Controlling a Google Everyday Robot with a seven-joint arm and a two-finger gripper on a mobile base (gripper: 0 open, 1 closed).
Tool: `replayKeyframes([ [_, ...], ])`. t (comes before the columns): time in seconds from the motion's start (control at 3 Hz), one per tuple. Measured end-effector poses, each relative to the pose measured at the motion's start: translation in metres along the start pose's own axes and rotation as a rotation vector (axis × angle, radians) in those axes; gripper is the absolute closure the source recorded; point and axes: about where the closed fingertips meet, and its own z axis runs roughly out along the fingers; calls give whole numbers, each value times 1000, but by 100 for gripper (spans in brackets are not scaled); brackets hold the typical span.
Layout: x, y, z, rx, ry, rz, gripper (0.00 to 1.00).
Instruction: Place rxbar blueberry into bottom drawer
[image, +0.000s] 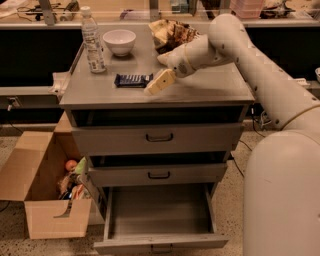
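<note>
Reaching phase: gripper (160, 81), open, sits just right of rxbar blueberry (133, 79) on the counter (210, 90). Next: grasp it, then carry it to the open bottom drawer (160, 212).

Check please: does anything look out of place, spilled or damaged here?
Nothing stands out. The bottom drawer stands pulled open, the rxbar blueberry lies flat on the cabinet top, and the gripper hangs beside it.

The end effector (159, 83) hangs low over the grey metal bench (215, 90). Just behind it sits a crinkled brown-and-yellow chip bag (172, 32). Further left are a white round bowl (119, 41) and a clear plastic water bottle (93, 40). An open cardboard box (45, 210) stands well below it, to the left.
</note>
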Motion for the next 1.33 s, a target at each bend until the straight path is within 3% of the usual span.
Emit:
replayKeyframes([
  [0.67,-10,-8,40,-8,-74,7,0],
  [1.0,-14,-3,60,-42,-84,30,2],
  [1.33,-14,0,70,-64,-83,46,24],
])
